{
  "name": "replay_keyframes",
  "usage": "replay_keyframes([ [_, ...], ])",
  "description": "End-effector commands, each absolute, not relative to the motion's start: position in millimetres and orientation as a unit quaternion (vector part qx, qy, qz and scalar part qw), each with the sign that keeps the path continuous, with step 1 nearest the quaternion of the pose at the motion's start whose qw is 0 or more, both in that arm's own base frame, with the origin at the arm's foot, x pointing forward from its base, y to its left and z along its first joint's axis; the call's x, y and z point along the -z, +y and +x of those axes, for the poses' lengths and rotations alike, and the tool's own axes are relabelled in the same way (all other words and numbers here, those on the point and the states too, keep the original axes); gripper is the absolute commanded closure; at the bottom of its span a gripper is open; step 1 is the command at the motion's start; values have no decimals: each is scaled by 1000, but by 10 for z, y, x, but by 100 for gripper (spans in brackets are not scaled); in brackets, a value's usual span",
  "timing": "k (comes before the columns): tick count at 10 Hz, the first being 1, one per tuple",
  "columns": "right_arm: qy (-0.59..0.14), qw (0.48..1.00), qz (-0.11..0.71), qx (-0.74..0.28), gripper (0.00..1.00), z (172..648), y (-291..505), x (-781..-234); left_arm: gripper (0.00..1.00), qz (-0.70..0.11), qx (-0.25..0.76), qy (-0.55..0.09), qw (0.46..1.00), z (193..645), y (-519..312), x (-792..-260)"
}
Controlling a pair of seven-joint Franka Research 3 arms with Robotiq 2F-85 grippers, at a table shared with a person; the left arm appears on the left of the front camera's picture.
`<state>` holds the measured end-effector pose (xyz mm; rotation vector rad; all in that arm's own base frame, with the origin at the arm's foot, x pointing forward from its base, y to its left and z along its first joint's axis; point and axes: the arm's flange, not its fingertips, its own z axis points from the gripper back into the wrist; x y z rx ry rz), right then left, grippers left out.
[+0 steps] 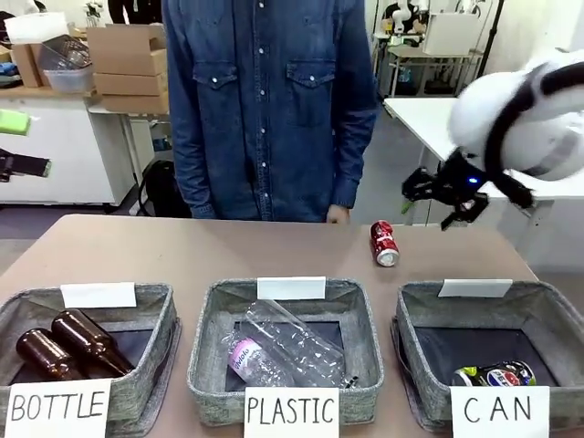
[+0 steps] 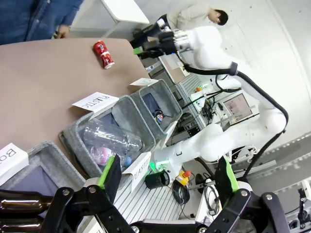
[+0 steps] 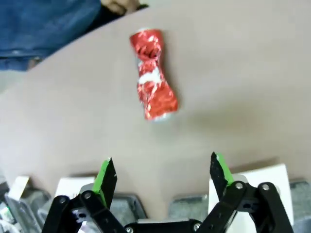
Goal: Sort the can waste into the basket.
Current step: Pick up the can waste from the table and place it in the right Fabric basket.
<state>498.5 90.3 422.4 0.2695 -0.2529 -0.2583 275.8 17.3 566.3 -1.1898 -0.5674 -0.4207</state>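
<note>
BOTTLE basket (image 1: pixel 151 315) sat at table's 7 o'clock with two brown bottles (image 1: pixel 68 347) inside. PLASTIC basket (image 1: pixel 365 338) at 6 o'clock held a crushed clear bottle (image 1: pixel 283 351). Left gripper (image 2: pixel 167 177) hung to the left of those baskets, jaws spread wide, nothing between the pads. Person in denim shirt (image 1: pixel 269 100) stood at 12 o'clock, one hand (image 1: pixel 338 214) at the table's far edge. Red can (image 1: pixel 384 244), crumpled, lay on its side on the table at about 1 o'clock, beyond the CAN basket (image 1: pixel 415 319). Pepsi can (image 1: pixel 497 375) was inside that basket at 5 o'clock. Right gripper (image 1: pixel 447 196) hovered above and just right of the red can, released, clear of it.
</note>
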Motion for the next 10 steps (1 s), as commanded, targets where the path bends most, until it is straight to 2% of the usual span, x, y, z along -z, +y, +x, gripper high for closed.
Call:
replay_keyframes([
  [1,-143,982,35,121,0,5452,1026,-3961,0,-549,200,-267,767,2755,162,-5671],
  [3,-132,988,50,62,0,5669,1173,-3641,0,-549,200,-267,767,2755,162,-5671],
  [5,-115,991,41,57,0,5868,1273,-3363,0,-549,200,-267,767,2755,162,-5671],
  [10,-74,995,46,40,0,5946,1408,-3143,0,-549,200,-267,767,2755,162,-5671],
])
